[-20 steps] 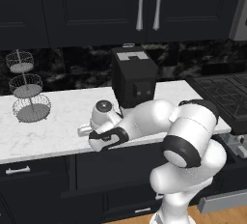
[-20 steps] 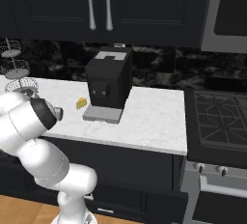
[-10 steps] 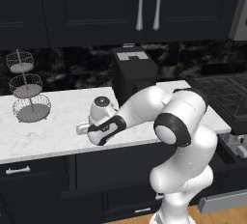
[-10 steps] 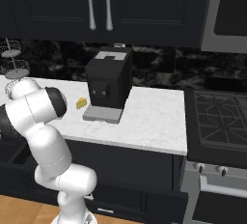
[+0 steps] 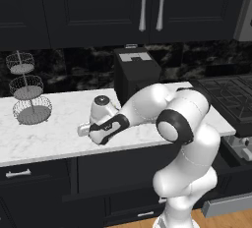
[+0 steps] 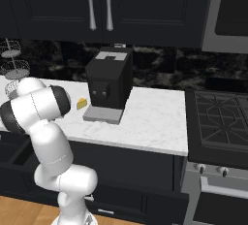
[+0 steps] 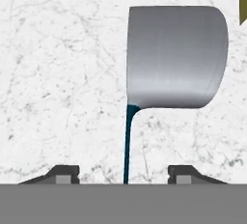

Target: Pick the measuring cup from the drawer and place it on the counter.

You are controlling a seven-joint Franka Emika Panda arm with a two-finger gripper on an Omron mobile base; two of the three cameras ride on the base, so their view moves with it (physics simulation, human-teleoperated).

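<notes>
In the hand view the measuring cup (image 7: 176,56), a small grey metal cylinder, shows side-on against the white marble counter (image 7: 58,73). Its thin teal handle (image 7: 128,141) runs down between my two fingertips (image 7: 62,175) and touches neither. My gripper (image 7: 124,175) is open, with its fingers set wide apart. In the left base view the gripper (image 5: 91,132) hangs low over the counter (image 5: 49,138) near its front edge, left of the coffee machine (image 5: 135,72). The drawer (image 6: 10,152) stands open with a dark inside at the lower left of the right base view.
A yellow cheese wedge (image 6: 82,104) lies on the counter beside the coffee machine (image 6: 109,86). A tiered wire basket stand (image 5: 29,92) stands at the back left. The dark stovetop (image 6: 220,122) adjoins the counter's right end. Black cabinets hang above.
My elbow has swung upward. The hand has stayed over the same spot at the front of the counter.
</notes>
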